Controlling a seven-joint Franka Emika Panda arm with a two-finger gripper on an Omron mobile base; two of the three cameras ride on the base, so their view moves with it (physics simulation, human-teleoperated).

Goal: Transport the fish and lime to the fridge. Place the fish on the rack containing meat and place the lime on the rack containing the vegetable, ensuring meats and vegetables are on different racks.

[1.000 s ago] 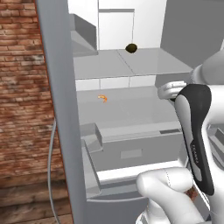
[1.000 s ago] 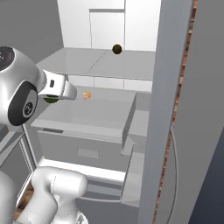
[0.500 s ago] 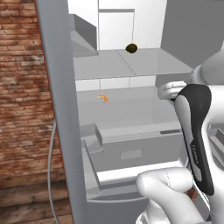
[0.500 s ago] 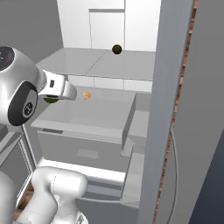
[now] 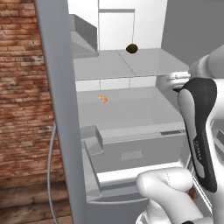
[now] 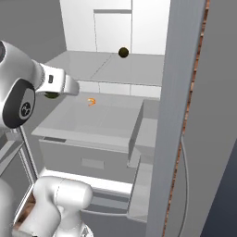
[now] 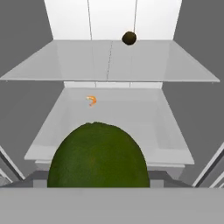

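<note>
The fridge (image 5: 61, 109) stands open, showing a white interior with pale shelves. On the upper shelf (image 7: 109, 61), near the back wall, sits a small olive-brown round item (image 7: 129, 38). The shelf below (image 7: 118, 127) carries a tiny orange curled piece (image 7: 91, 100) toward its back left. The lime (image 7: 97, 156) is large and dark green right in front of the hand camera, just before the lower shelf's front edge; from the right base view it peeks out dark under the hand (image 6: 52, 95). The fingers are spread around the lime, pinching it between them.
</note>
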